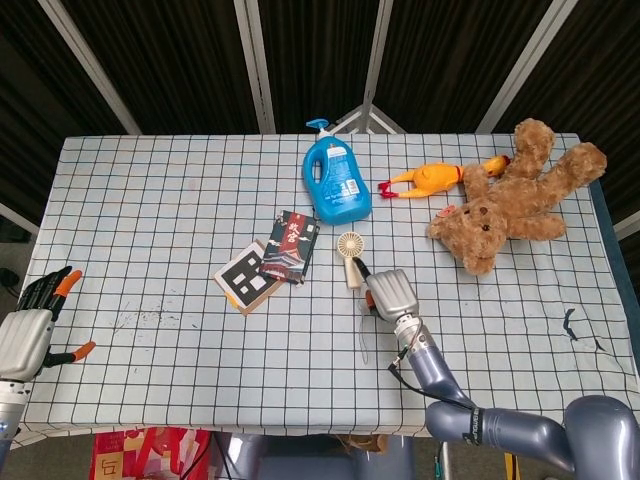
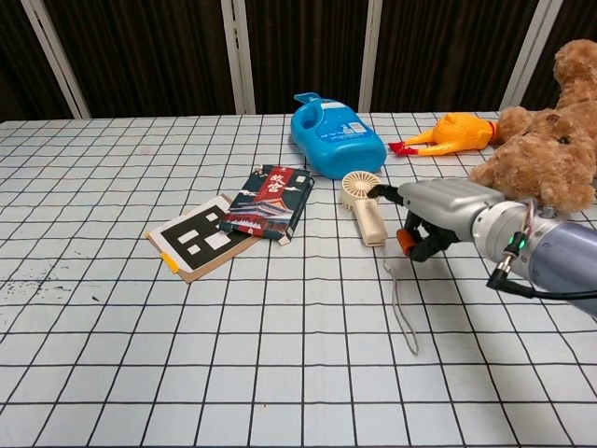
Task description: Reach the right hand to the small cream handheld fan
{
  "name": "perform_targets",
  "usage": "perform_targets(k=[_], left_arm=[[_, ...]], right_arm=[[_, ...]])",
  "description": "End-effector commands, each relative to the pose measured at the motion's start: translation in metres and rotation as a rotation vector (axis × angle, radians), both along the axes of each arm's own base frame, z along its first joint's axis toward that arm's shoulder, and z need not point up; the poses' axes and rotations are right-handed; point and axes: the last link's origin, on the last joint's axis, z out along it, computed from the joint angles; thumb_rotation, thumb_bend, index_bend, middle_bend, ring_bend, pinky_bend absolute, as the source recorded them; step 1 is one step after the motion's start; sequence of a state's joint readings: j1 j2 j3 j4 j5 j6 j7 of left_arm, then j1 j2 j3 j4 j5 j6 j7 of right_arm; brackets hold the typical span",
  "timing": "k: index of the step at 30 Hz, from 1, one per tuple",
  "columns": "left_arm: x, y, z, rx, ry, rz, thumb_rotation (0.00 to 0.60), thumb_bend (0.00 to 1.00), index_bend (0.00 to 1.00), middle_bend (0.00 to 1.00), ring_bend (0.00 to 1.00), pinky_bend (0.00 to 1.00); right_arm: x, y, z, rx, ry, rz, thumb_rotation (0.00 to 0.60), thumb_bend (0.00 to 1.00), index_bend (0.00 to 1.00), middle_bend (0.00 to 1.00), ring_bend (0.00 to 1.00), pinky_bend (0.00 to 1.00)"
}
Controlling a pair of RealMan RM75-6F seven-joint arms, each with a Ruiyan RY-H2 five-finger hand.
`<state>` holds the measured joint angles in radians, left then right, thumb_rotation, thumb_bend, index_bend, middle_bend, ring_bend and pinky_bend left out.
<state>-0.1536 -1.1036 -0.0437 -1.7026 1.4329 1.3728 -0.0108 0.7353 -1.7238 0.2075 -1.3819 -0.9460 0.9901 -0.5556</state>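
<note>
The right hand (image 2: 431, 217) is hovering just right of the cream fan (image 2: 363, 207), fingers partly curled and holding nothing, one dark fingertip nearly touching the fan's head. The fan is lying on the bench (image 2: 280, 355) just in front of the blue bottle (image 2: 336, 135). The reach looks almost complete; next, I judge, calls for a short leftward move onto the handle.

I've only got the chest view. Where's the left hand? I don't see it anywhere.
Observer: The left hand is at the table's near left corner, holding nothing, fingers apart.
Operator: From above, how does the right hand sit against the fan?
Observer: The right hand lies just right of the fan, below its handle end, with a dark fingertip at the handle. I cannot tell if they touch.
Operator: Anything past the bear?
Observer: A dark mark on the cloth, near the right edge.
</note>
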Motion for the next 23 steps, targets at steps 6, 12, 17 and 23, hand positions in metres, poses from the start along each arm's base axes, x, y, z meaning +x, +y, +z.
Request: perform_targets(k=[6,12,17,23], left_arm=[[0.000,-0.001,0.000,-0.002,0.001,0.000,0.600,0.09,0.00,0.00,0.00,0.00],[0.001,-0.003,0.001,0.005,0.011,-0.008,0.600,0.09,0.00,0.00,0.00,0.00],[0.002,-0.005,0.000,0.016,0.031,-0.024,0.600,0.09,0.00,0.00,0.00,0.00],[0.002,-0.006,-0.001,0.024,0.073,-0.039,0.600,0.09,0.00,0.00,0.00,0.00]], right_arm=[[0.009,0.011,0.059,-0.172,-0.055,0.151,0.600,0.70,0.00,0.75,0.79,0.82],[-0.029,0.048,0.101,-0.222,0.019,0.170,0.600,0.63,0.00,0.42,0.43,0.45],[-0.076,0.089,0.141,-0.247,0.121,0.119,0.600,0.50,0.00,0.07,0.04,0.03],[-0.115,0.135,0.178,-0.304,0.161,0.067,0.600,0.44,0.00,0.00,0.00,0.00]])
